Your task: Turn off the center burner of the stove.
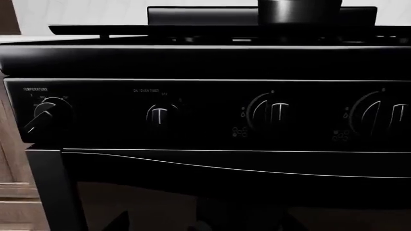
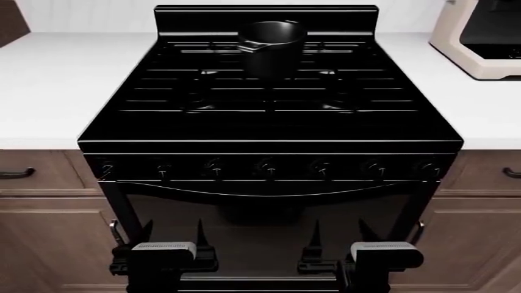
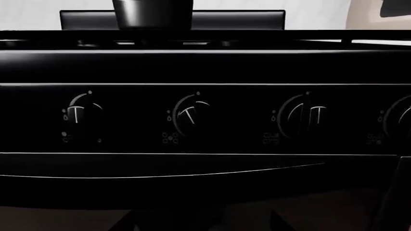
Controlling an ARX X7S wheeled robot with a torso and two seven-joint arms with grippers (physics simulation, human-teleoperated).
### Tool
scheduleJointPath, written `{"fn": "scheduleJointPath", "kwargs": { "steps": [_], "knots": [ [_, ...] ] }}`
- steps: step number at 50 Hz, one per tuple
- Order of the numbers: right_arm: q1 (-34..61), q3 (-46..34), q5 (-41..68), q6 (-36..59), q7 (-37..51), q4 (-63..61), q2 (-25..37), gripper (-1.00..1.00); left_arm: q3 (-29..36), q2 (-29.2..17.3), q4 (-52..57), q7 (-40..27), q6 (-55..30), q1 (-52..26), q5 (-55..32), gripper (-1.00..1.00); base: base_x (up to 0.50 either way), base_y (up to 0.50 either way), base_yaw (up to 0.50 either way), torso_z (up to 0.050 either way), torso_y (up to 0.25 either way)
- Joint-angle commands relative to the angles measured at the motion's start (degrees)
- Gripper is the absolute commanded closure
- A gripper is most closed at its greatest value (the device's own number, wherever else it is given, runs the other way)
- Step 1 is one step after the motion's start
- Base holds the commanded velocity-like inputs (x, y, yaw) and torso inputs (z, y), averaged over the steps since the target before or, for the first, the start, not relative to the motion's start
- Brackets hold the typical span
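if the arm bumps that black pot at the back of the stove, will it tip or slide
The pot probably wouldn't tip: it looks squat, wide for its height. It sits on the bar grates, so a nudge would more likely scrape or catch it than slide it freely. Its weight and contents can't be judged.

Even, flat light falls from above: the white surface (image 2: 57,79) is bright, while the glossy black stove (image 2: 269,116) swallows most detail. Thin highlights trace its grate bars and panel edges. Both wrist views are dim (knob markings barely readable), with a soft sheen on the pot (image 1: 299,10). No blur or edge distortion.
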Motion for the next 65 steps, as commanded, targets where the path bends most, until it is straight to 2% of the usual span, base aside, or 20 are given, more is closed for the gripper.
{"fn": "scheduleJointPath", "kwargs": {
  "steps": [1, 65],
  "knots": [
    [-0.05, -0.40, 0.27, -0.19, 0.36, -0.03, 0.35, -1.00, 0.41, -0.29, -0.02, -0.35, 0.04, -0.09, -0.34, -1.00, 0.00, 0.17, 0.00, 0.000, 0.000],
    [0.11, -1.52, 2.44, 0.03, 2.76, 0.04, 1.71, -1.00, 2.37, -1.75, -0.12, -2.01, 0.54, -0.39, -1.84, -1.00, 0.05, 0.01, 0.00, 0.000, 0.000]
  ]
}}
